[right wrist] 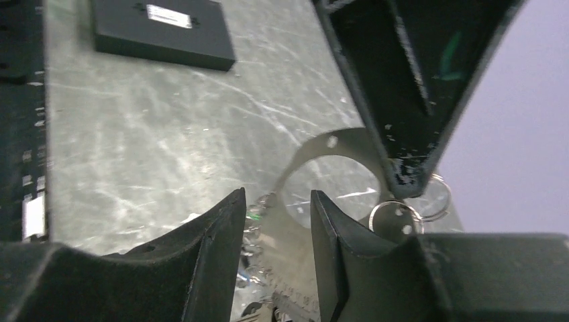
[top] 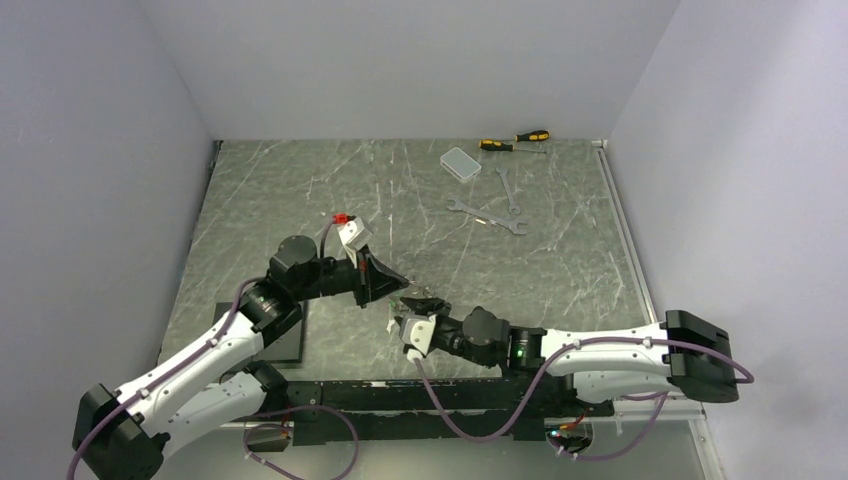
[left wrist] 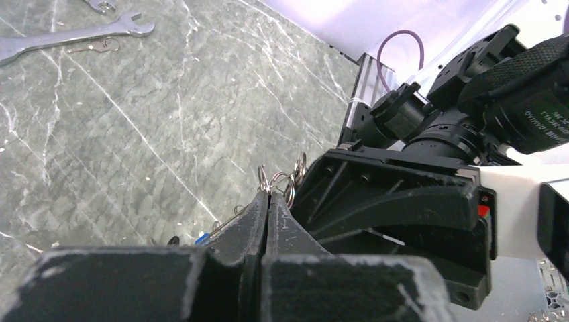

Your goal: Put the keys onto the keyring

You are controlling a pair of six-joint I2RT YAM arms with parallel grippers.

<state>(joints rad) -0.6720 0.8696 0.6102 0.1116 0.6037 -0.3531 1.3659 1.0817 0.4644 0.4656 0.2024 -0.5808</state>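
Both arms are bent in over the near middle of the grey marbled table [top: 300, 200], their claws almost nose to nose. The left gripper [left wrist: 268, 200] has its fingers pressed tight together. Thin silver wire comes out at the tips, which I take for the keyring [left wrist: 235, 219], pinched there and trailing off down the side of one finger. A couple of small split rings [left wrist: 266, 178] stand up just above the tips. The right gripper [right wrist: 276, 201] sits just beside it with its jaws partly apart. A flat silver key [right wrist: 315, 146] with a big round hole in its head stands up between the fingers, its head right next to the left claw's tip. Whether those fingers actually press on it I can't tell. From overhead the keys [top: 428, 299] are only a small dark bunch where the two claws meet, too small to count. A bit of blue plastic [left wrist: 200, 237] peeps out below the left fingers. Far back on the table lie two silver wrenches [top: 487, 215], a clear plastic box [top: 461, 163] and two yellow-and-black screwdrivers [top: 515, 143], all well apart from the arms. A black plate [right wrist: 161, 33] lies flat by the left arm.
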